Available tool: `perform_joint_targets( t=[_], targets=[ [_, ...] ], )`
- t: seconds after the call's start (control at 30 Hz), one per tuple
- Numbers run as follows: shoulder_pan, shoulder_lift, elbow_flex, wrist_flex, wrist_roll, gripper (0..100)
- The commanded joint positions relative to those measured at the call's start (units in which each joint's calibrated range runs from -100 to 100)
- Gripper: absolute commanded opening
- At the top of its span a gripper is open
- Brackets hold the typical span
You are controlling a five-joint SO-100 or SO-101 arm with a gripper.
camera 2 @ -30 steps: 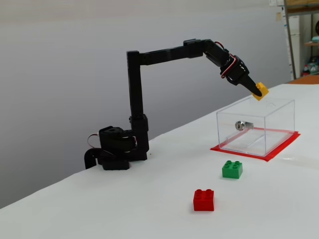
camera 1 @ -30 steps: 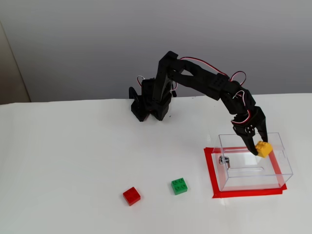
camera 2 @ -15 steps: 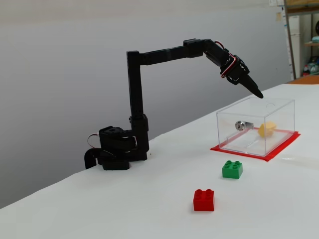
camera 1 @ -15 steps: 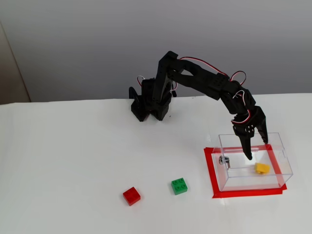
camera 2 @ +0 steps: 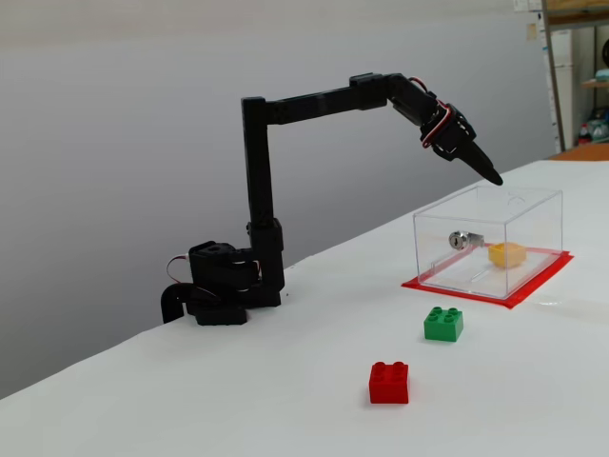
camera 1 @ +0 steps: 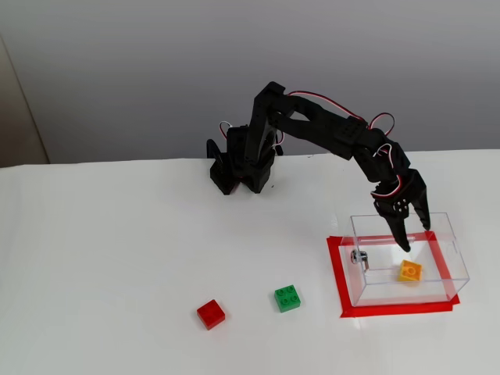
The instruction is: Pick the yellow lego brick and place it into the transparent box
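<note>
The yellow lego brick (camera 1: 409,271) (camera 2: 506,254) lies flat on the floor of the transparent box (camera 1: 449,246) (camera 2: 457,262), studs down. The box stands on a red taped rectangle at the right in both fixed views. My black gripper (camera 1: 415,235) (camera 2: 494,177) hangs just above the box's open top, open and holding nothing. Its two fingers point down toward the box.
A green brick (camera 1: 287,298) (camera 2: 443,324) and a red brick (camera 1: 210,313) (camera 2: 389,382) lie on the white table to the left of the box. The arm's base (camera 1: 237,168) (camera 2: 221,293) stands at the back of the table. A small metal fitting (camera 1: 358,256) sits on the box's left wall.
One second ago the gripper held the yellow brick above the box. It opened, and the brick fell and came to rest on the box floor. The arm has hardly moved.
</note>
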Motion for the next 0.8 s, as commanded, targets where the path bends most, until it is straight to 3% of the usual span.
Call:
perform_joint_targets(
  t=[0.0,0.47,0.77],
  targets=[
    [1.7,-4.7,-2.8,0.1,0.3,13],
    [14.1,-19.0,-2.1,12.0,2.6,8],
    [29.2,-32.5,1.4,19.3,4.4,3]
  ],
)
